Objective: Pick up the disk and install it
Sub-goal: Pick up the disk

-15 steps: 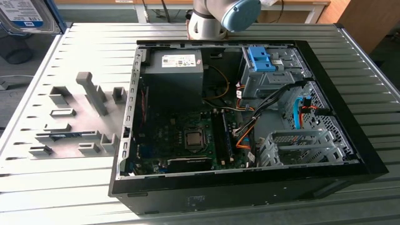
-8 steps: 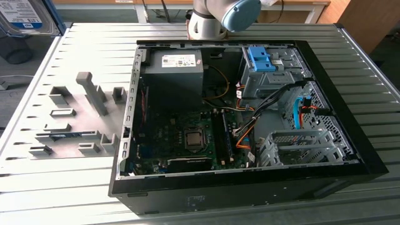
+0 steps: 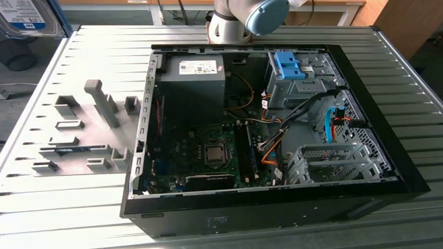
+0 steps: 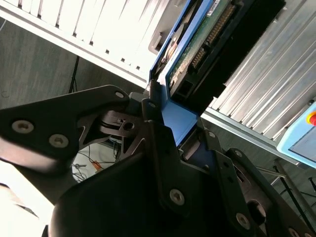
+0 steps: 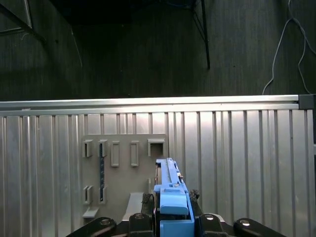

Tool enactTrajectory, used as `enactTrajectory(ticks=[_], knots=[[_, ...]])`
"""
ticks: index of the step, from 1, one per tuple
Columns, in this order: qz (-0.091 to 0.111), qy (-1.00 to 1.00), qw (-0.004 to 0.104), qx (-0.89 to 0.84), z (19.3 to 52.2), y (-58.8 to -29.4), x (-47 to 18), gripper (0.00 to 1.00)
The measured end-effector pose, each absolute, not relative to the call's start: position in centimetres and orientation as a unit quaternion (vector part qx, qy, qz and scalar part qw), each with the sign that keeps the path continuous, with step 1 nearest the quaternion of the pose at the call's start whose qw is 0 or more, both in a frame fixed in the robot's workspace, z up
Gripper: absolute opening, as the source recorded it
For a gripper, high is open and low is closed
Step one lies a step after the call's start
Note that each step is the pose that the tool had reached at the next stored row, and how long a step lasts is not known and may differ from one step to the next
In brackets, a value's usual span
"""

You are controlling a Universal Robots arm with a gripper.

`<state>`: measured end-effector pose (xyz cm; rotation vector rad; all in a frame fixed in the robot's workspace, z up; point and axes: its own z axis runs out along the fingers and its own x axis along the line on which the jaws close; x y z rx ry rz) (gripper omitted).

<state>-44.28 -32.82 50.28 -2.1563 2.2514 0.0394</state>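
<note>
My gripper (image 4: 177, 119) is shut on the disk (image 4: 197, 44), its dark fingers (image 4: 154, 111) clamping the blue carrier frame from both sides. The drive's green circuit board faces the second wrist view. In the first wrist view the disk (image 5: 170, 192) stands edge-on between the fingers, held above the slatted table and the grey fixture plate (image 5: 123, 168). At the exterior view's upper left corner the disk (image 3: 24, 18) shows its white-and-blue label, off the table beyond the exterior view's left edge.
An open computer case (image 3: 387, 155) lies on the slatted metal table (image 3: 104, 41). Inside it are a grey power-supply box (image 3: 194, 70), a motherboard (image 3: 207, 150), a drive cage with a bare blue bracket (image 3: 289, 65) and loose cables. The fixture plate (image 3: 83, 129) lies at the exterior view's left.
</note>
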Motion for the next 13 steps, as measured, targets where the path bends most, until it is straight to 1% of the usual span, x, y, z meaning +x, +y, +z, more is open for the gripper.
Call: enactTrajectory(ticks=[13], knots=[[0.013, 0.722, 0.012, -0.692, 50.51, -32.82, -44.10, 0.37]])
